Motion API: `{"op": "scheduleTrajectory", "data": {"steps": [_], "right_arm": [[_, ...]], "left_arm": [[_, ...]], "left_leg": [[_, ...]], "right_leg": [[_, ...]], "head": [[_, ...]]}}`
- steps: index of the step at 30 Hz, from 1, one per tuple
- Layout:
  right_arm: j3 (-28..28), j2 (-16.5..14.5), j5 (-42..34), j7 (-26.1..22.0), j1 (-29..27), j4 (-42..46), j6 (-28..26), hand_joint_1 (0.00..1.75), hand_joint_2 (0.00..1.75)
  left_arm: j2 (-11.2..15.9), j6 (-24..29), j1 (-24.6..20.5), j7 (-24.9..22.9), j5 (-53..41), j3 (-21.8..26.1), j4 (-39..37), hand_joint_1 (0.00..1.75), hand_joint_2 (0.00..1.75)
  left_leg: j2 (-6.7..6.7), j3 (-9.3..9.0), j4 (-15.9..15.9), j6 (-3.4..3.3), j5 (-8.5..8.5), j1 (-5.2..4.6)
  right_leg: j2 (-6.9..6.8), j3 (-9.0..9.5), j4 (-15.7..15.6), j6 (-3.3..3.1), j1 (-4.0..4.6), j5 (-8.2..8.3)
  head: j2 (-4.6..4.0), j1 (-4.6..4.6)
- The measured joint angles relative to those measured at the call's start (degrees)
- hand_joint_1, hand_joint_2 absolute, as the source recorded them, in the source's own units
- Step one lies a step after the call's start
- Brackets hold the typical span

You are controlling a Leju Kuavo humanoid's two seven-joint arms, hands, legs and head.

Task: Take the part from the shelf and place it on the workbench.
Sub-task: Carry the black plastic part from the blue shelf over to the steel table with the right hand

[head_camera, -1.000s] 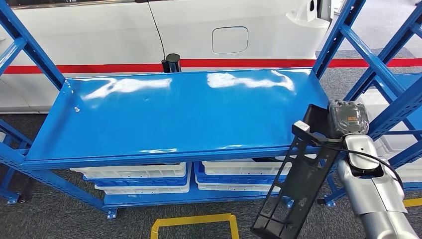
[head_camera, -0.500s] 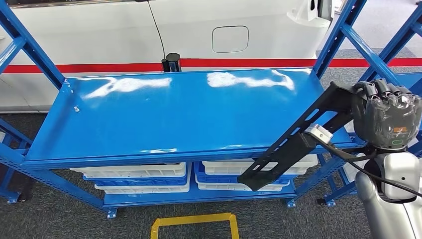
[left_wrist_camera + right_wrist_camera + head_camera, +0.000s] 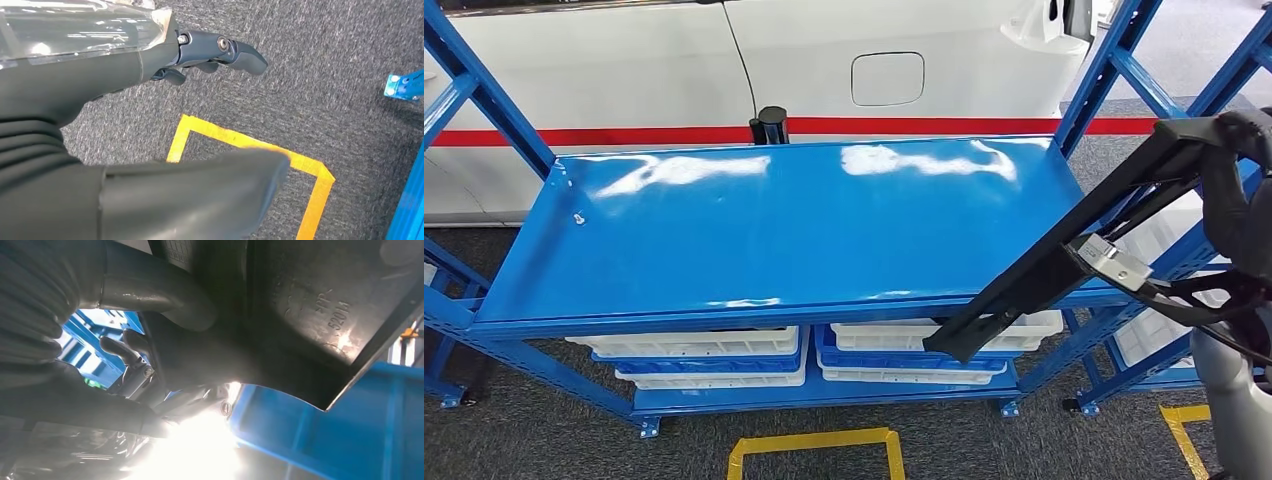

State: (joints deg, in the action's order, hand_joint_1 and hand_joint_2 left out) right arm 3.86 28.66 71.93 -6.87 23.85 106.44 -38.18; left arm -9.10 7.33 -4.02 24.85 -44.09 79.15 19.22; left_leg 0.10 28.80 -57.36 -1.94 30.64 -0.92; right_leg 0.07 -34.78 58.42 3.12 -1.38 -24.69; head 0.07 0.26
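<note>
At the right edge of the head view, the right hand [image 3: 1239, 190], dark and wrapped in clear film, grips the upper end of a long black plastic part with open ribbed framing [image 3: 1064, 262]. From there the part slants down toward the lower middle of the frame, and its lower end hangs in front of the front edge of the glossy blue metal bench [image 3: 774, 225]. I cannot tell whether it touches that edge. A small silver camera with a black cable [image 3: 1109, 262] is mounted on the right wrist. In the right wrist view the hand's grey thumb and dark fingers [image 3: 135, 362] wrap around the part's dark moulded surface [image 3: 310, 315], with blue metal behind it.

Below the bench top, stacked white and blue plastic trays [image 3: 704, 355] fill the lower shelf. Behind the bench stands a white car body with a red stripe [image 3: 824, 60], and a short black post [image 3: 771, 125] rises at the bench's far edge. Yellow tape [image 3: 814, 445] marks a rectangle on the grey carpet at the bottom centre.

In the left wrist view the left hand [image 3: 200, 55] hangs over the carpet and yellow tape [image 3: 260, 150], its fingers apart and holding nothing.
</note>
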Motion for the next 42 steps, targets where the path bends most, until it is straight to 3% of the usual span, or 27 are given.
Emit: {"op": "scheduleTrajectory", "data": {"steps": [4, 7, 8, 11, 12, 16, 26, 31, 37, 42], "right_arm": [[0.91, 0.44, -0.34, 0.0, 2.84, 0.66, 0.2, 1.75, 1.75], [1.05, 1.34, -2.31, 0.05, 4.28, 0.83, 0.1, 1.75, 1.75], [1.05, 1.65, -2.88, 0.0, 4.86, 0.84, 0.11, 1.75, 1.75], [1.05, 2.38, -4.11, -0.48, 6.23, 0.84, 0.13, 1.75, 1.75], [1.05, 2.54, -4.38, -0.67, 6.55, 0.84, 0.13, 1.75, 1.75], [1.05, 2.96, -4.77, -1.09, 7.1, 0.83, 0.09, 1.75, 1.75], [1.23, 3.01, -4.92, -1.2, 7.12, 0.81, -0.38, 1.75, 1.75], [1.69, 2.37, -4.02, -1.21, 7.26, 0.63, -0.36, 1.75, 1.75], [2.05, 1.91, -4.01, -0.46, 7.05, 0.31, -0.77, 1.75, 1.75], [-0.74, 1.38, -8.99, -4.75, 3.59, 0.98, -1.29, 1.75, 1.75]], "left_arm": [[-0.02, 0.69, 0.08, 2.64, -1.16, -0.46, -0.33, 0.0, 0.0], [-0.01, 0.95, 0.15, 3.46, -1.97, -0.89, -0.62, 0.0, 1.31], [0.01, 0.74, 0.17, 3.67, -2.08, -0.98, -0.7, 0.0, 1.31], [0.04, -0.58, 0.19, 3.96, -1.81, -1.06, -0.97, 0.0, 0.0], [0.05, -0.95, 0.2, 3.99, -1.66, -1.06, -1.07, 0.0, 0.0], [0.06, -1.74, 0.21, 4.44, -1.21, -1.04, -1.24, 0.0, 1.75], [0.08, -1.47, 0.23, 4.95, -0.77, -1.03, -1.62, 0.0, 1.75], [0.05, 0.02, 0.12, 7.46, 0.42, -0.82, -1.54, 0.0, 1.75], [-0.29, -2.99, 0.01, 8.41, 1.53, -0.8, -0.75, 0.0, 1.75], [-0.34, -5.29, 0.01, 8.94, 2.22, -0.8, -0.49, 0.0, 1.75]], "left_leg": [[-0.04, 0.0, 0.0, -0.01, -0.02, 0.0], [-0.07, 0.03, 0.0, -0.02, -0.03, 0.0], [-0.07, 0.03, 0.0, -0.02, -0.03, -0.01], [-0.07, 0.04, 0.0, -0.02, -0.02, -0.01], [-0.07, 0.04, 0.0, -0.03, -0.02, -0.01], [-0.07, 0.04, 0.0, -0.03, -0.02, -0.01], [-0.07, 0.05, 0.0, -0.02, -0.03, 0.0], [-0.07, 0.06, 0.0, -0.02, -0.03, 0.0], [-0.08, 0.02, -0.01, -0.02, -0.03, -0.01], [-0.09, 0.03, -0.01, -0.03, -0.02, -0.01]], "right_leg": [[-0.04, 0.0, 0.0, 0.0, 0.0, 0.0], [-0.06, -0.01, 0.0, 0.01, 0.0, 0.0], [-0.05, -0.01, 0.0, 0.01, 0.0, 0.0], [-0.06, -0.01, 0.0, 0.01, 0.0, -0.01], [-0.06, -0.01, 0.0, 0.02, -0.01, -0.01], [-0.07, -0.01, 0.0, 0.02, -0.01, -0.01], [-0.07, -0.01, 0.0, 0.02, 0.0, -0.01], [-0.07, -0.01, 0.0, 0.02, 0.0, -0.01], [-0.07, -0.02, 0.0, 0.02, 0.0, -0.01], [-0.07, -0.03, 0.0, 0.02, 0.0, -0.01]], "head": [[0.0, -0.01], [0.0, -0.01], [0.0, -0.01], [0.0, 0.01], [0.0, 0.01], [0.0, 0.0], [0.0, 0.0], [0.0, 0.0], [0.0, 0.0], [0.0, -0.01]]}}
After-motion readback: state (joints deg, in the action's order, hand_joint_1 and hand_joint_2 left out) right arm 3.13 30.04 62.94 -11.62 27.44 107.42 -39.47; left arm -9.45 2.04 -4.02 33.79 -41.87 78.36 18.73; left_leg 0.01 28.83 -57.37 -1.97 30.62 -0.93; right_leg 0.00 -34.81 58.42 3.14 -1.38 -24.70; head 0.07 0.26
